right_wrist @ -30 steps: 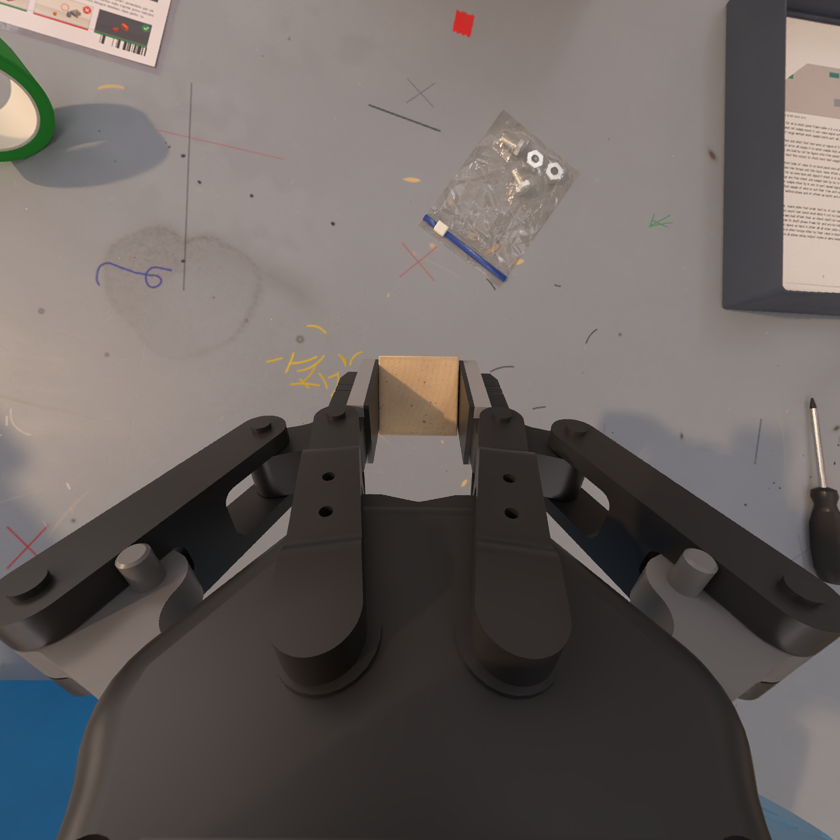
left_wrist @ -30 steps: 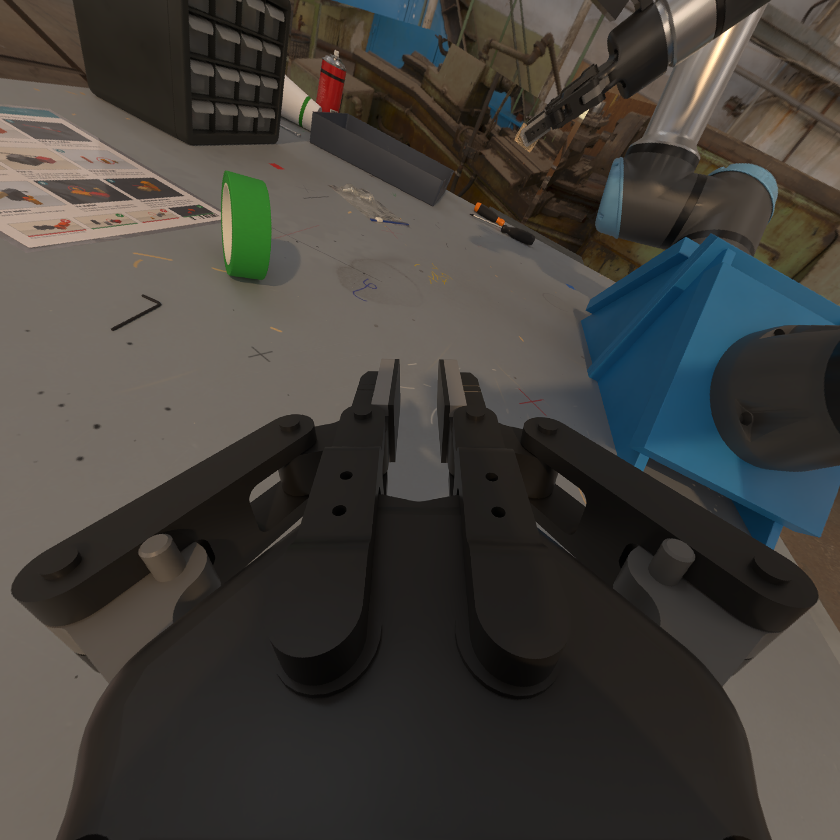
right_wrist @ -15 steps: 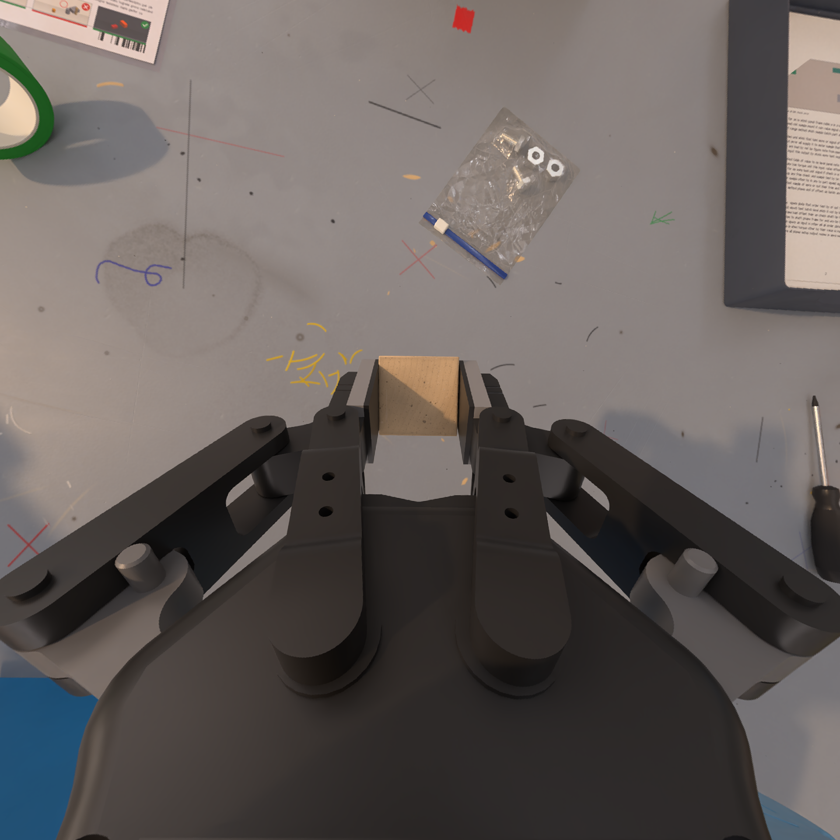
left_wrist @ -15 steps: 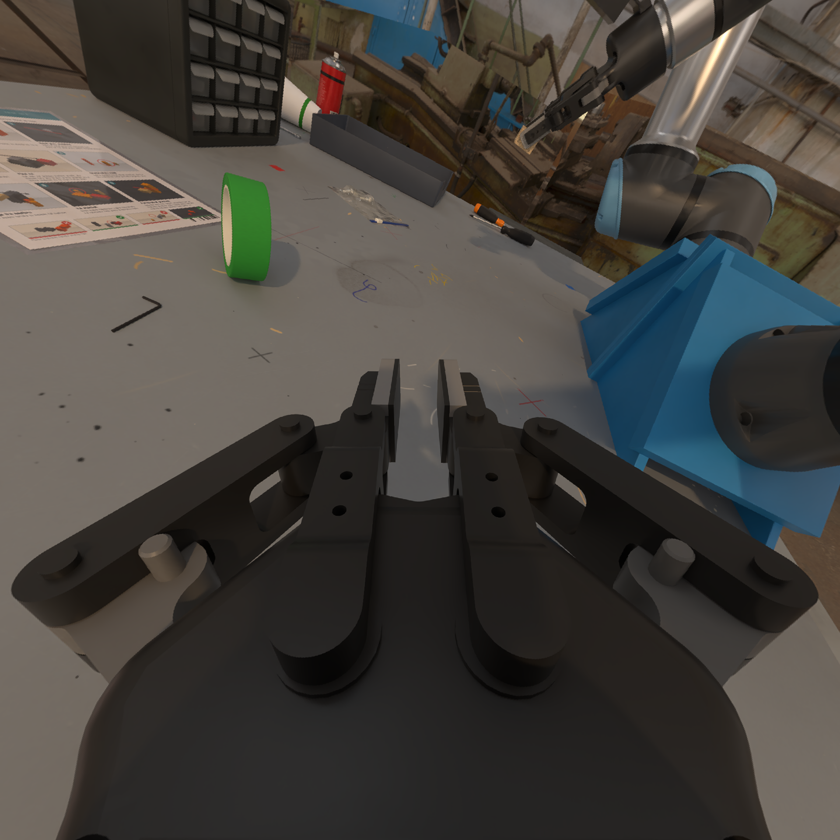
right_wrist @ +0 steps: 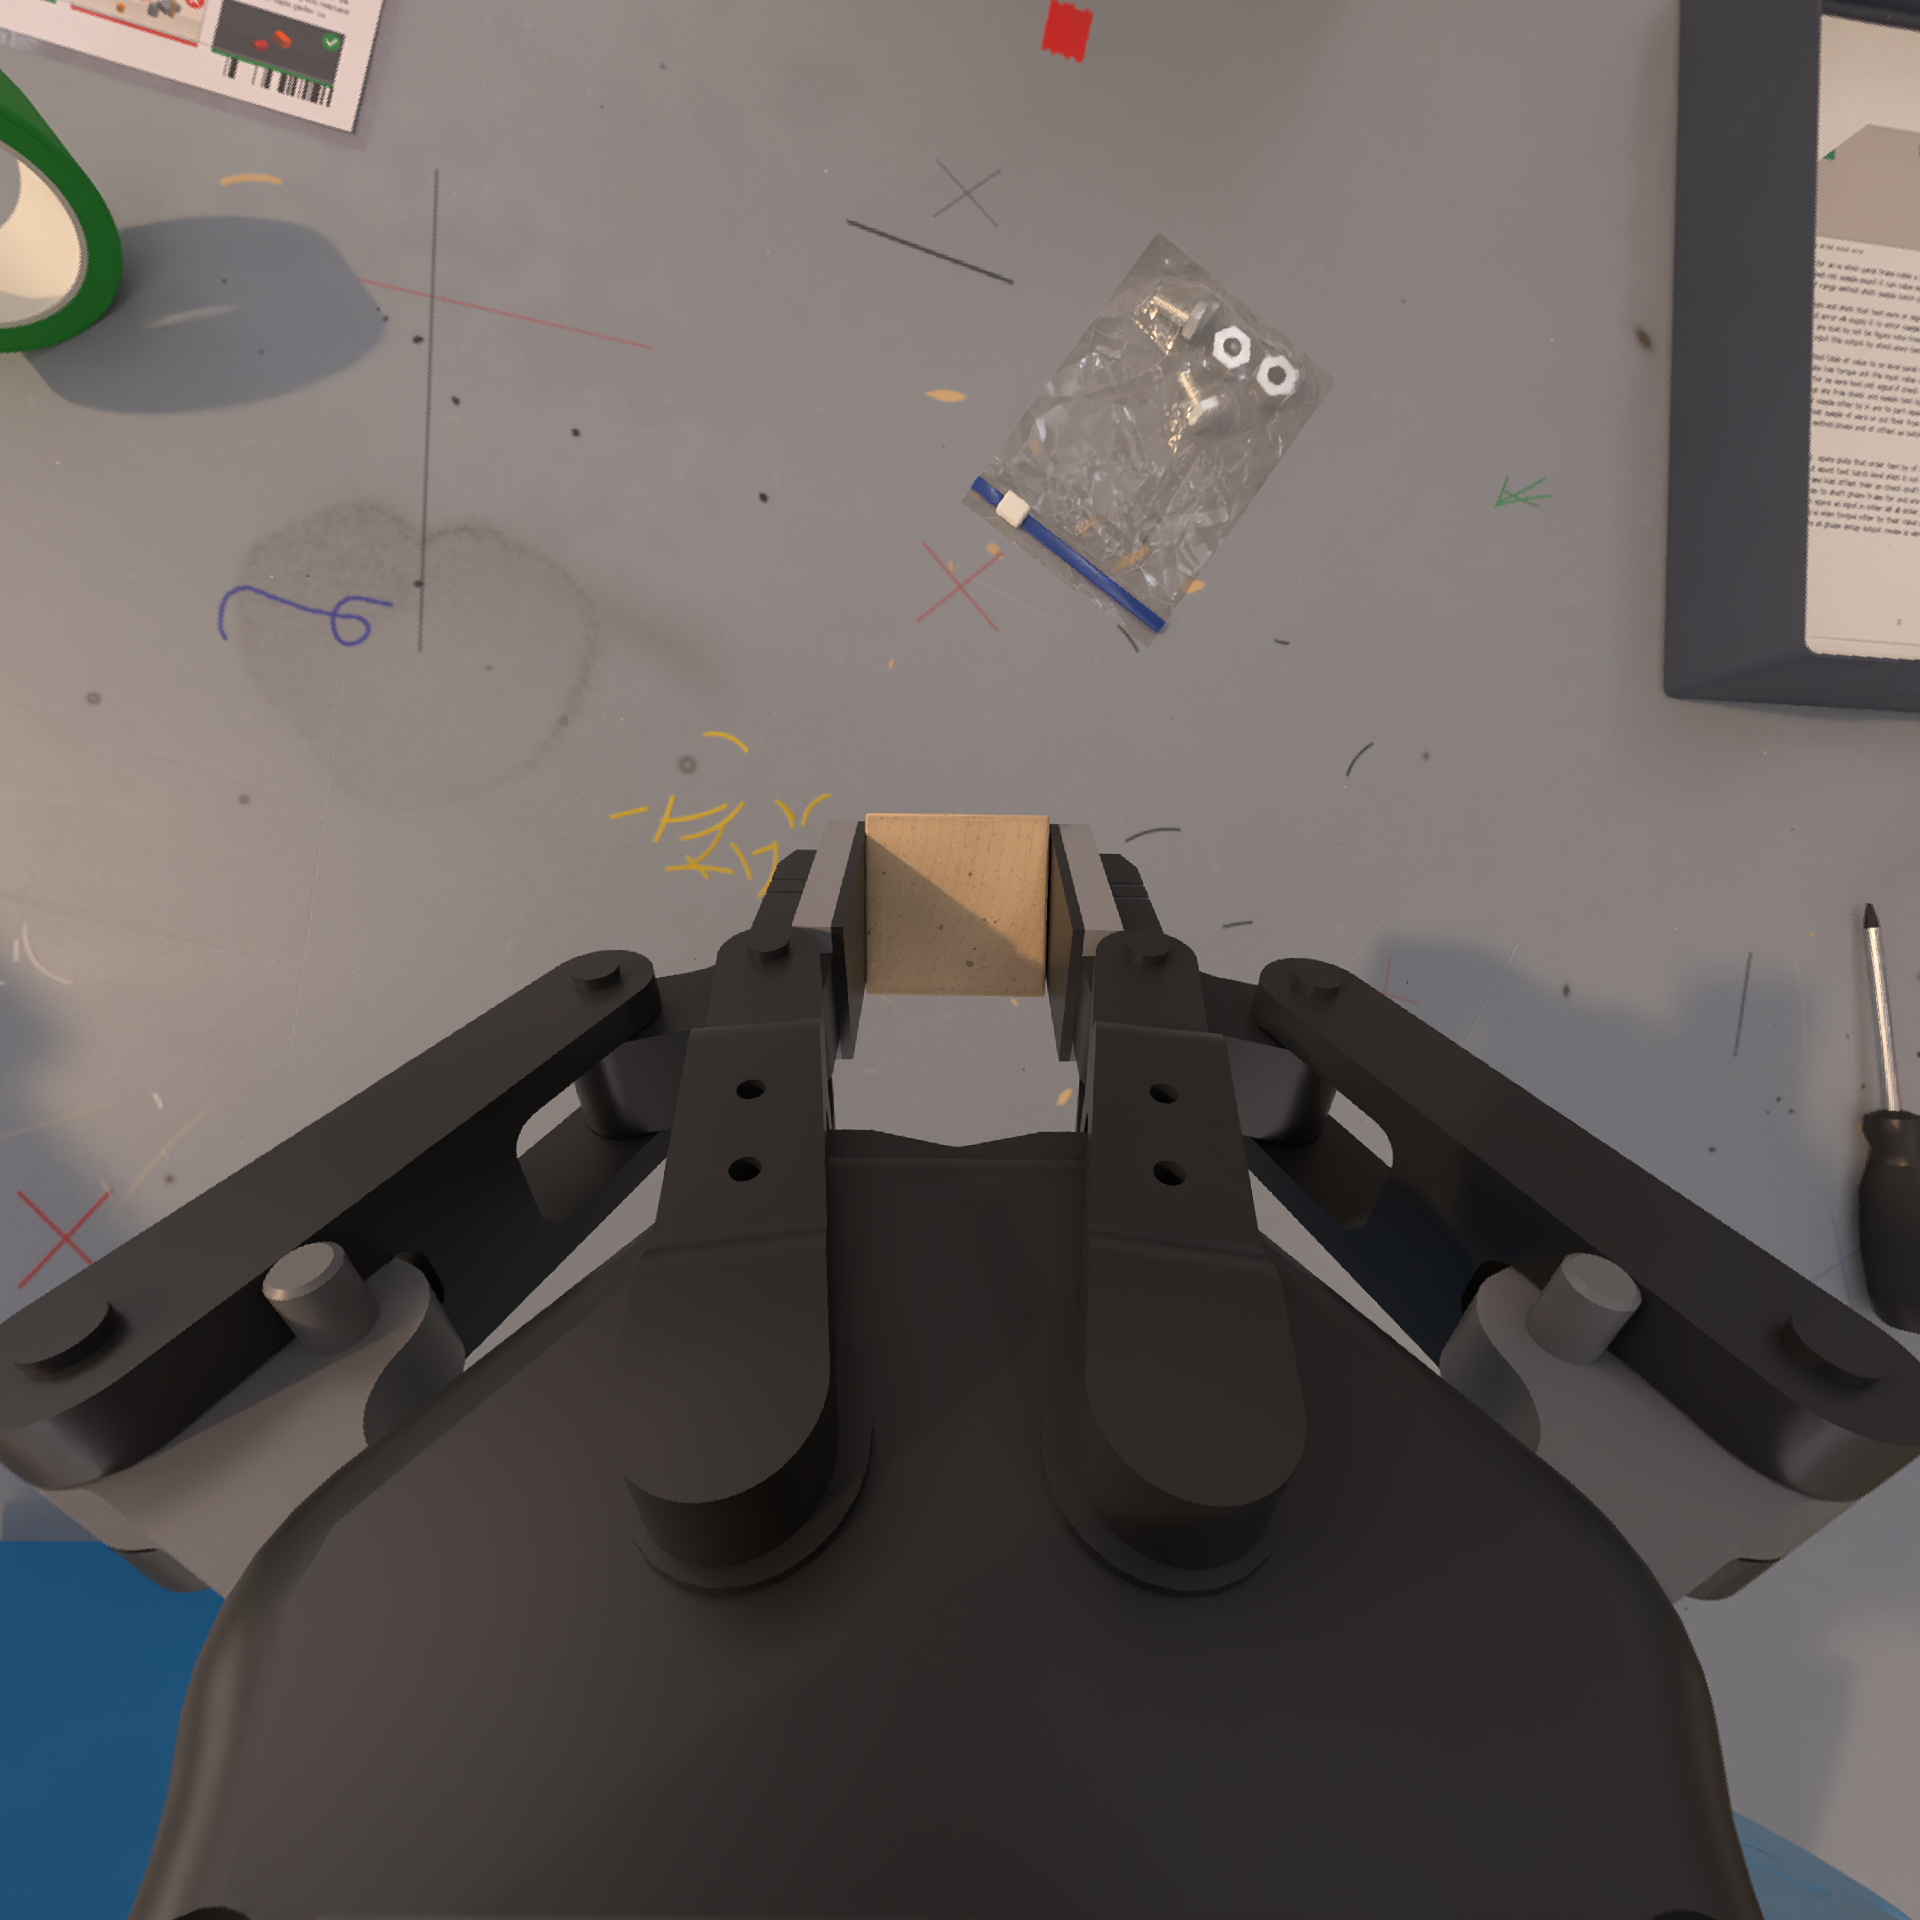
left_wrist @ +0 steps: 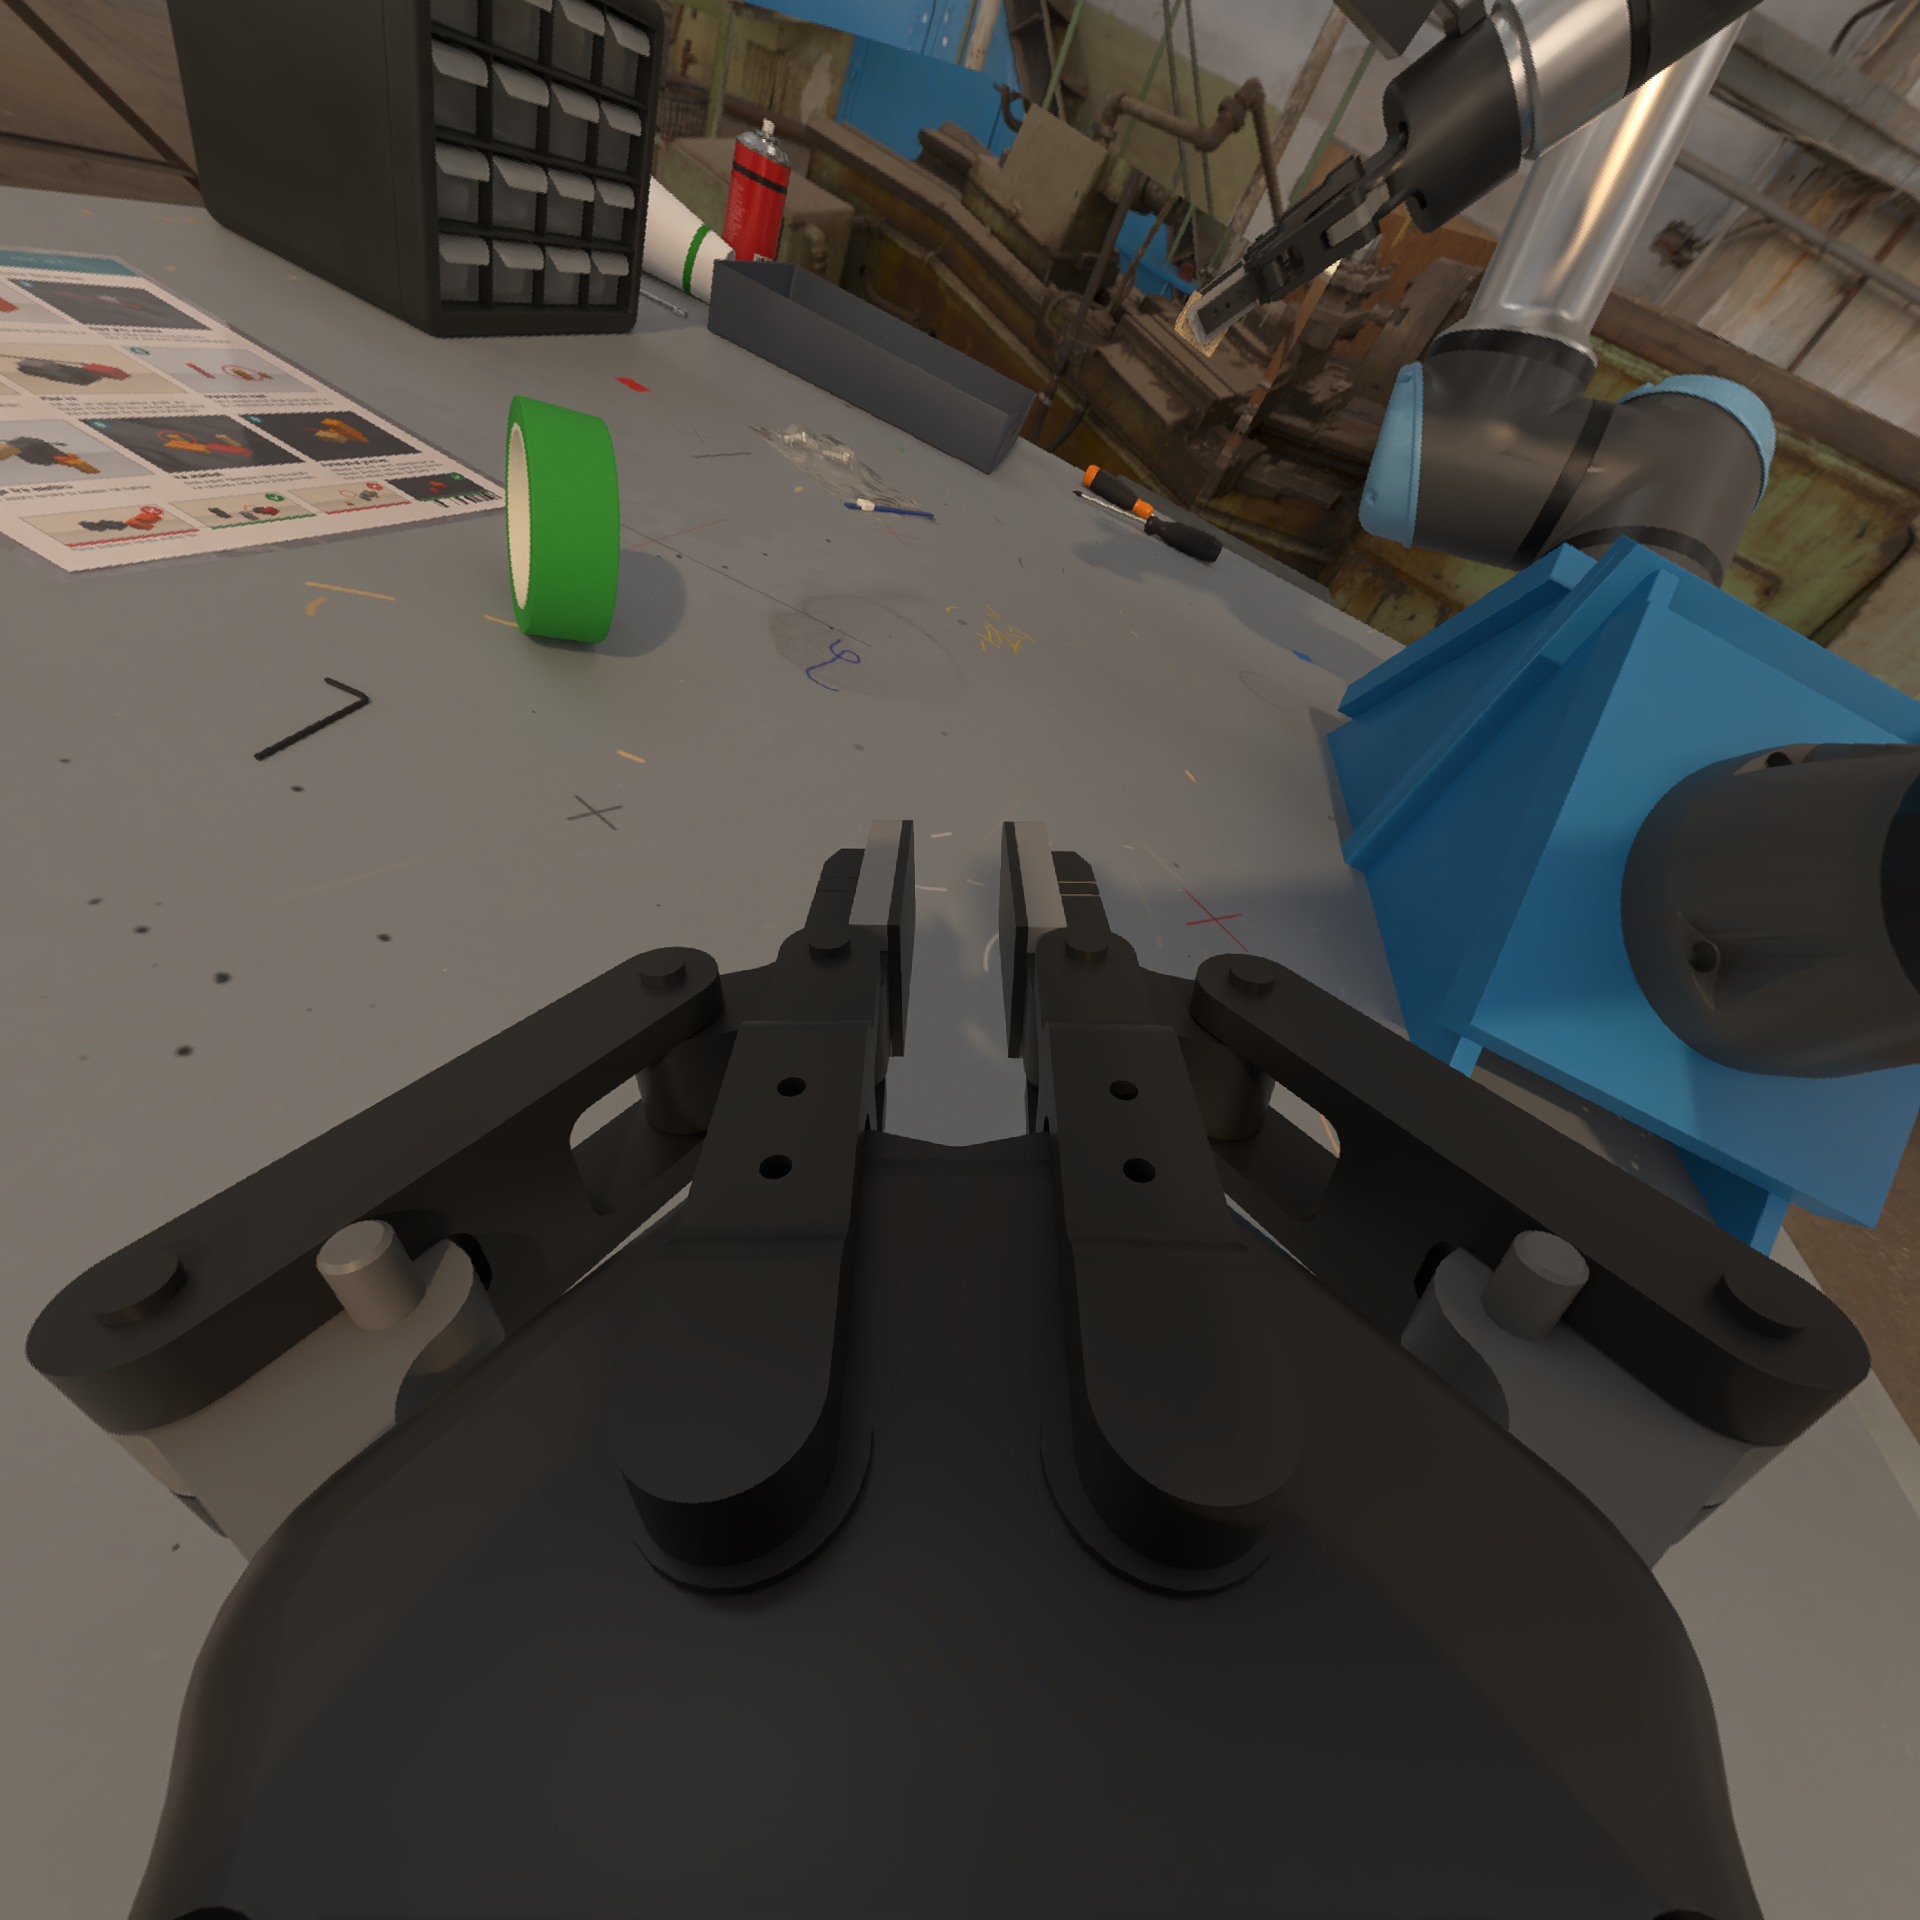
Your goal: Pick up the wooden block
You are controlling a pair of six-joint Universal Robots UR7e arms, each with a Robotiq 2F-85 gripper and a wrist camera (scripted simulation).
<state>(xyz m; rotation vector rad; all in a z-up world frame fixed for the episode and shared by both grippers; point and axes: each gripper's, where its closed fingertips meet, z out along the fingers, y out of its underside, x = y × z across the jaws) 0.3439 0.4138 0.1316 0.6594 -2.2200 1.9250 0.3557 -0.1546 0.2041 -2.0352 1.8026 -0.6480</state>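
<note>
One wooden block sits clamped between the two fingers of the right tool, held clear above the grey table. Beyond the block lie one clear bag of bolts and nuts, one green tape roll far left, one screwdriver right and one dark tray at the far right. The left tool grips nothing, its fingers a narrow gap apart.

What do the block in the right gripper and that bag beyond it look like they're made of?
Block: pale unfinished wood, judging by its matte tan faces with fine grain and dark specks. It sits clamped between the right gripper pads.
Bag: thin clear plastic, crinkled and glossy, with a blue zip strip; the nuts and bolts inside look like bright metal, though the pale nuts could be plastic.
</note>
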